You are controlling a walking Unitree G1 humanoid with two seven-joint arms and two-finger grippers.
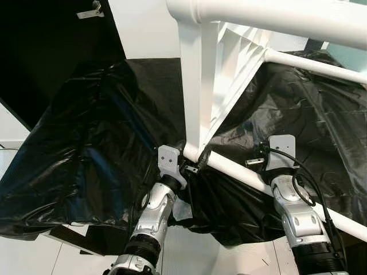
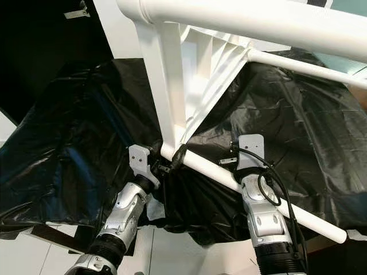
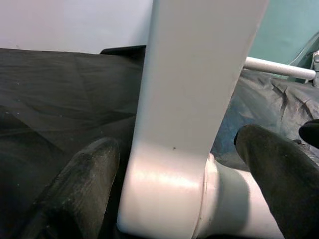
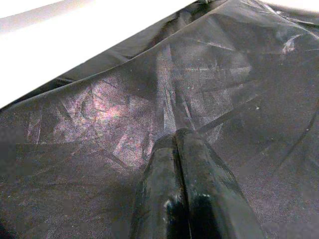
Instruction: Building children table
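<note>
A white table frame stands over a black plastic sheet (image 1: 92, 149). Its flat upright (image 1: 195, 86) meets a round white tube (image 1: 241, 172) that runs down to the right, and a thicker tube (image 1: 275, 17) crosses the top. My left gripper (image 1: 192, 165) is at that lower joint. In the left wrist view its black fingers (image 3: 84, 184) sit on either side of the upright (image 3: 189, 99), open around it. My right gripper (image 4: 178, 137) is to the right of the joint, by the round tube. Its fingers are pressed together over the plastic with nothing between them.
A dark panel (image 1: 46, 51) with a small metal fitting (image 1: 92, 10) stands at the upper left. White floor (image 1: 189, 252) shows below the sheet's front edge. A thinner white rail (image 1: 315, 66) runs off to the right. A teal wall (image 3: 289, 30) lies behind.
</note>
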